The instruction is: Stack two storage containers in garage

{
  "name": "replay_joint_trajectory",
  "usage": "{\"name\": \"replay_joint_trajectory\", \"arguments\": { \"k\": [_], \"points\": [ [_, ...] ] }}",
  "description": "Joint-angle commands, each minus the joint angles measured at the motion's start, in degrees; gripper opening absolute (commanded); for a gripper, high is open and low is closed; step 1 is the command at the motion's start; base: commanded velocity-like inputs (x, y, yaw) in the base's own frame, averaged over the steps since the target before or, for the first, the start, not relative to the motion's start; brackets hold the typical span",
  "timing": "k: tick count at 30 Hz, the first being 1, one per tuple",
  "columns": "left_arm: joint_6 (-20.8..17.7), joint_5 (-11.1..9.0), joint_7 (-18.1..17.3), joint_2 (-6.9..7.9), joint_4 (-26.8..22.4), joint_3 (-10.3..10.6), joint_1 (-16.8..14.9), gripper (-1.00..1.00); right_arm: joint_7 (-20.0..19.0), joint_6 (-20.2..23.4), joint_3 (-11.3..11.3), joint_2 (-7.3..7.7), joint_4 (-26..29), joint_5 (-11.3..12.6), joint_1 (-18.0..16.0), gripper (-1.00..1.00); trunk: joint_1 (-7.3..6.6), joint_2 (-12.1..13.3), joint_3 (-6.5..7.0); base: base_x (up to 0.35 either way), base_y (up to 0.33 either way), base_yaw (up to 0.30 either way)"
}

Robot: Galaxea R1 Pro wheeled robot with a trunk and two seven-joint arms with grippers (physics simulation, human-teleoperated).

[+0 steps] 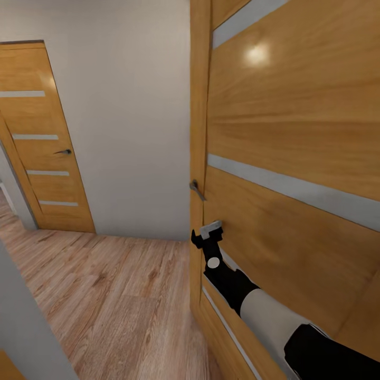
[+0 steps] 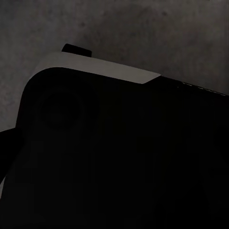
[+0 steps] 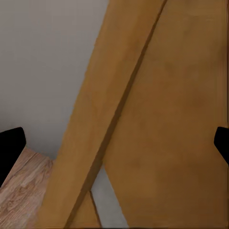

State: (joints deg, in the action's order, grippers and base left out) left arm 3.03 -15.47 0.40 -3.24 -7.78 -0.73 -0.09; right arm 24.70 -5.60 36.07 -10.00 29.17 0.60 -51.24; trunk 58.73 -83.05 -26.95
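The two storage containers are out of view. My right arm reaches forward along a honey-brown wooden door [image 1: 295, 132] that stands close on the right. My right gripper [image 1: 207, 234] hovers just below the door's metal lever handle [image 1: 197, 190], apart from it. In the right wrist view my right gripper [image 3: 114, 143] is open, its black fingertips [image 3: 10, 148] spread to both edges with the door's edge and frame between them and nothing held. The left wrist view is dark: a black rounded body with a pale band [image 2: 95, 67] over a speckled grey surface.
A plain grey wall [image 1: 132, 105] faces me. A second wooden door [image 1: 47, 142] with a lever handle [image 1: 64, 152] stands shut at the left. Light wood-plank floor [image 1: 116, 295] stretches ahead and left. A grey wall corner [image 1: 26, 327] juts in at the lower left.
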Motion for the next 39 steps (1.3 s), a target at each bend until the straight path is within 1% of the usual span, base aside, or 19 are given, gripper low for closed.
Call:
{"name": "replay_joint_trajectory", "arguments": {
  "k": [1, 3, 4, 6, 20, 22, 23, 26, 33, 36, 39],
  "points": [
    [0.13, -0.26, 0.04, -0.01, -0.04, -0.06, 0.01, 1.00, 0.64, -0.19, -1.05, 0.00, -0.16, 0.29, -0.09, 1.00, 0.00, -0.03, -0.06, 0.000, 0.000, 0.000],
    [0.13, -0.26, 0.04, -0.01, -0.04, -0.06, 0.01, 1.00, 0.63, -0.11, -1.80, 0.00, -0.16, 0.26, -0.09, 1.00, 0.00, -0.03, -0.06, 0.000, 0.000, 0.000],
    [0.13, -0.26, 0.04, -0.01, -0.04, -0.06, 0.01, 1.00, 0.62, 0.08, -2.53, 0.00, -0.16, 0.22, -0.09, 1.00, 0.00, -0.03, -0.06, 0.000, 0.000, 0.000],
    [0.13, -0.26, 0.04, -0.01, -0.04, -0.06, 0.01, 1.00, 0.62, 0.20, -2.90, 0.00, -0.16, 0.21, -0.09, 1.00, 0.00, -0.03, -0.06, 0.000, 0.000, 0.000],
    [0.13, -0.18, 0.04, -0.01, -0.04, -0.06, 0.01, 1.00, 0.61, 0.41, -3.78, 0.00, -0.19, 0.19, -0.09, 1.00, 0.00, -0.03, -0.06, 0.000, 0.000, 0.000],
    [0.13, -0.18, 0.04, -0.01, -0.04, -0.06, 0.01, 1.00, 0.61, 0.41, -4.03, 0.63, -0.18, 0.19, -0.09, 1.00, 0.00, -0.03, -0.06, 0.000, 0.000, 0.000],
    [0.13, -0.18, 0.04, -0.01, -0.04, -0.06, 0.01, 1.00, 0.61, 0.41, -4.50, 1.60, -0.17, 0.19, -0.09, 1.00, 0.00, -0.03, -0.06, 0.000, 0.000, 0.000],
    [0.13, -0.17, 0.04, -0.01, -0.04, -0.06, 0.01, 1.00, 0.61, 0.41, -5.27, 2.63, -0.17, 0.19, -0.09, 1.00, 0.00, -0.03, -0.06, 0.000, 0.000, 0.000],
    [0.13, -0.17, 0.04, -0.01, -0.04, -0.06, 0.01, 1.00, 0.58, 0.41, -6.38, 3.40, -0.10, 0.16, -0.12, 1.00, 0.00, -0.03, -0.06, 0.000, 0.000, 0.000],
    [0.13, -0.17, 0.04, -0.01, -0.04, -0.06, 0.01, 1.00, 0.58, 0.41, -6.68, 4.32, -0.08, 0.18, -0.15, 1.00, 0.00, -0.03, -0.06, 0.000, 0.000, 0.000],
    [0.13, -0.17, 0.04, -0.01, -0.04, -0.06, 0.01, 1.00, 0.54, 0.41, -7.51, 5.55, -0.08, 0.19, -0.16, 1.00, 0.00, -0.03, -0.06, 0.000, 0.000, 0.000]
  ]
}}
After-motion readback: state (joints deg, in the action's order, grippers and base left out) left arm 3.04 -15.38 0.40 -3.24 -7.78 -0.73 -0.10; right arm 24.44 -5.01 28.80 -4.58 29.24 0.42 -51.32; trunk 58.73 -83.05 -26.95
